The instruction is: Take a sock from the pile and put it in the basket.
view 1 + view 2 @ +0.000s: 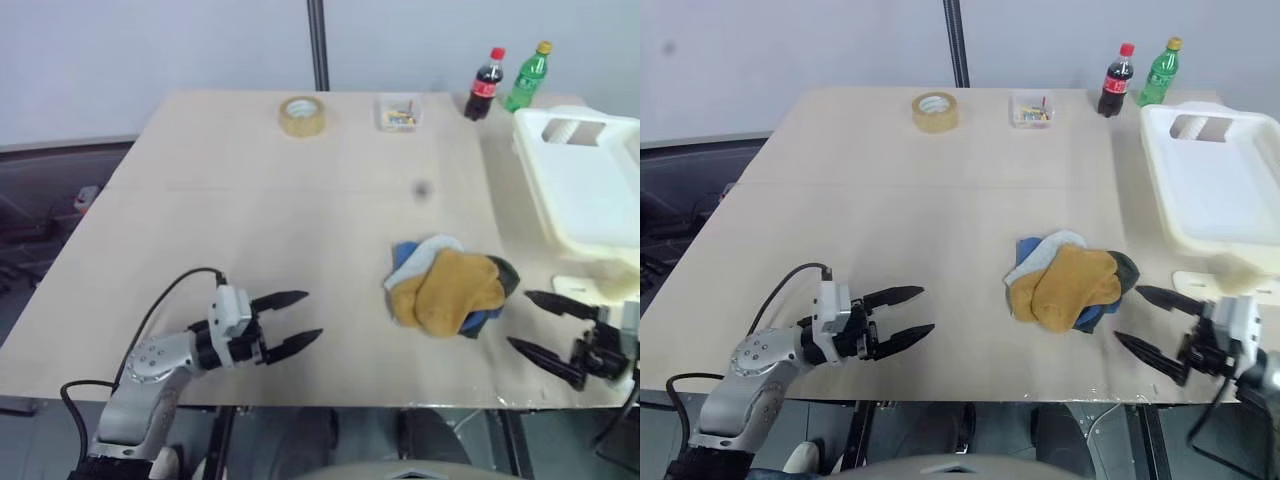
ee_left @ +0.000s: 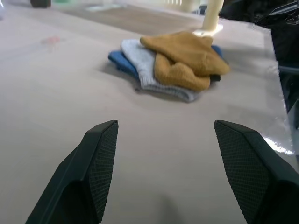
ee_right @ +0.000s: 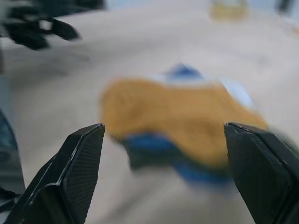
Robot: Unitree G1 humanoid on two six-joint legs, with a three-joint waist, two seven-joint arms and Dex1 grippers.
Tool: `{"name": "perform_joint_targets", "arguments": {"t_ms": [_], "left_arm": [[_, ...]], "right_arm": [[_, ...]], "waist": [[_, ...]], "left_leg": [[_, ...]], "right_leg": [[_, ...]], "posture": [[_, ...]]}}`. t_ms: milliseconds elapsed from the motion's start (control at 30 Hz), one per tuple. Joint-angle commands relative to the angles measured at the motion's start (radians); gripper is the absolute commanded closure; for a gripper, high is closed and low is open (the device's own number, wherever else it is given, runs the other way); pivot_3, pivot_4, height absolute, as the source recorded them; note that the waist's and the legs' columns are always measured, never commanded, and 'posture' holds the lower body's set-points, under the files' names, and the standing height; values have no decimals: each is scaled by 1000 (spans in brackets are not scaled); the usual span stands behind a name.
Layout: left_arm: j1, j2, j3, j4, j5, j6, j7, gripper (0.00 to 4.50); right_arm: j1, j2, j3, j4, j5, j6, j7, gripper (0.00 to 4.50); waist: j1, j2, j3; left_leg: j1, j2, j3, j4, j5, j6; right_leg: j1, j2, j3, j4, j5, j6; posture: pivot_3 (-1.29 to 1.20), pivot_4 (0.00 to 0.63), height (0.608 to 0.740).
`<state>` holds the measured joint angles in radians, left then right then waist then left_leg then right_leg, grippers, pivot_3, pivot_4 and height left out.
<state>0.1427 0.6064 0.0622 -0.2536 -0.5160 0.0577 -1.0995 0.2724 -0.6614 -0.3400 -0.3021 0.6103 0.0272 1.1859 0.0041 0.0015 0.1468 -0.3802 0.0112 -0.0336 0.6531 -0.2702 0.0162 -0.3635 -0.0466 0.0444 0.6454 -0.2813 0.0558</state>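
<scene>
Pale wood covers the counter, and everything the task needs lies on it, with nothing yet carried out. At the counter's far right edge sits the basket, cream-white plastic with a handle hole in its far wall; what shows of its inside is bare, so no sock has gone in.

Toward the near right, well apart from the basket's open middle but near its front corner, rests the pile: light grey and blue socks underneath, a dark green one peeking out at the right, and mustard yellow on top. That top layer is the sock to take; it lies flat and untouched, draped over the others.

Beside the pile on the right, the right hand sits low over the counter with its two black fingers spread wide, pointing at the socks and holding nothing. Its wrist view looks straight at the yellow knit between the open fingers, so I judge this the approach, just before any grasp.

Well off to the left, the left hand is likewise spread and empty, aimed across the bare wood at the pile.

Left to do, as I read it: close on the yellow sock, lift it clear of the others, carry it over the rim, and release.
</scene>
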Motion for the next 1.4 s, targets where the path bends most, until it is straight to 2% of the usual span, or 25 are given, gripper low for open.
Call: {"name": "perform_joint_targets", "arguments": {"t_ms": [33, 167, 367, 533, 633, 800, 833, 1400], "left_arm": [[15, 8, 31, -13, -23, -6, -9, 1012], [35, 3, 44, -25, -13, -13, 4, 1012], [50, -1, 51, -35, -6, -21, 22, 1012], [57, -4, 50, -43, -1, -28, 33, 1012], [63, -6, 49, -51, -8, -32, 34, 1012], [70, -5, 50, -56, -18, -37, 28, 1012], [71, -4, 50, -56, -18, -38, 27, 1012], [78, 9, 47, -70, -42, -28, -22, 1012]], "right_arm": [[-24, -7, 65, -95, -59, 37, -78, 278], [-69, -52, 175, -122, -235, 51, -146, 278], [-100, -130, 242, -142, -321, 89, -151, 278], [-135, -150, 282, -149, -332, 108, -152, 278], [-149, -151, 305, -149, -340, 112, -152, 1574], [-172, -137, 328, -146, -335, 124, -167, 4188], [-176, -139, 330, -145, -335, 128, -168, 4451], [-166, -149, 327, -139, -333, 117, -160, 4451]], "waist": [[1, -1, 0], [6, -1, 1], [8, -3, 2], [6, -5, 3], [6, -5, 3], [6, -6, 4], [6, -6, 4], [6, -7, 4]], "left_leg": [[0, 0, 0, 0, 0, 0], [-3, -1, 0, 0, 0, 0], [-5, -1, 0, 0, 0, 0], [-5, -1, 0, 0, 0, 0], [-5, -1, 0, 0, 0, 0], [-5, -1, 0, 0, 0, 0], [-5, -1, 0, 0, 0, 0], [-5, -1, 0, 1, 0, -1]], "right_leg": [[0, 0, 0, 0, 0, 0], [-3, 0, -1, 0, 0, 0], [-6, 0, -1, 1, 0, 0], [-6, 0, 0, 2, 0, 0], [-6, 0, 0, 2, 0, 0], [-6, 0, 0, 2, 0, 0], [-6, 0, 0, 2, 0, 0], [-7, 0, 0, 4, 0, 0]], "posture": [[0, 150, 740], [0, 150, 740], [0, 150, 740], [0, 150, 740], [0, 150, 740], [0, 150, 740], [0, 150, 740], [0, 150, 740]]}}
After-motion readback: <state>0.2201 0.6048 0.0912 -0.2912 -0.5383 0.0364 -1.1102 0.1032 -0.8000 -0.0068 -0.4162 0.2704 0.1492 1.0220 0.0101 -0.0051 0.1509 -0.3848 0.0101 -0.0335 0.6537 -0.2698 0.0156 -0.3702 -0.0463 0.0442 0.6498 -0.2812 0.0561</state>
